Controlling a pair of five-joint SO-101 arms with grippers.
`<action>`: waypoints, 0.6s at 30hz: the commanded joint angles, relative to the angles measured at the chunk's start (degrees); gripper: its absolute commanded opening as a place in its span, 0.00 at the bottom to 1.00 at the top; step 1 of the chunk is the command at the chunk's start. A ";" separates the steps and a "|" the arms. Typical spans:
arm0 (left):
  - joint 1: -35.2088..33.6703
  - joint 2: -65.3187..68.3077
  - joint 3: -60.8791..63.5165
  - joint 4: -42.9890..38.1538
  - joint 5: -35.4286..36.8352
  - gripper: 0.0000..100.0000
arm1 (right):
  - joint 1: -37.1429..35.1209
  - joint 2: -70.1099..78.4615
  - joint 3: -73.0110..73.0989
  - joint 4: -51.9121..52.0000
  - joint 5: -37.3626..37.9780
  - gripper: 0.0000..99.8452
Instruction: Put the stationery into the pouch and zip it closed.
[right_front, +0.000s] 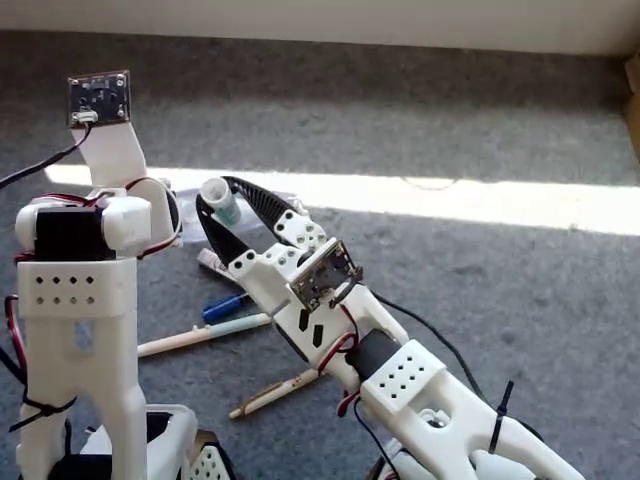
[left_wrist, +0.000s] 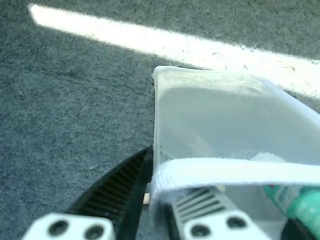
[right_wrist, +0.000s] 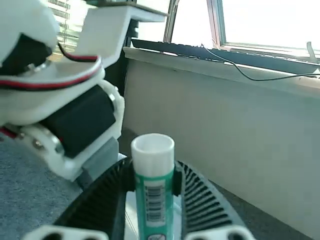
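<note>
A translucent mesh pouch (left_wrist: 225, 125) with a white zip band is held up off the grey carpet. My left gripper (left_wrist: 155, 186) is shut on the pouch's near corner edge. My right gripper (right_front: 232, 212) is shut on a green and white glue stick (right_front: 220, 196), held upright just beside the left arm. In the right wrist view the glue stick (right_wrist: 152, 190) stands between the black fingers (right_wrist: 107, 200) with its white cap up. The glue stick's green body (left_wrist: 296, 205) also shows at the pouch's mouth in the left wrist view. Part of the pouch (right_front: 285, 200) shows behind the right gripper.
Loose stationery lies on the carpet under the right arm: a blue pen (right_front: 224, 305), a cream pen (right_front: 205, 335), a tan pen (right_front: 272, 392) and a white marker (right_front: 210, 260). The left arm's white tower (right_front: 80, 300) stands at the left. A wall (right_wrist: 240, 130) rises behind.
</note>
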 joint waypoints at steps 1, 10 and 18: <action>-0.66 0.92 0.13 -0.88 0.26 0.01 | 2.15 -0.22 0.48 -1.89 0.18 0.01; -0.92 0.92 0.22 -0.88 0.26 0.01 | 3.12 -0.48 0.22 4.35 -5.36 0.02; -0.92 0.92 0.22 -0.88 0.26 0.01 | 6.73 -0.48 -8.84 25.45 -12.13 0.21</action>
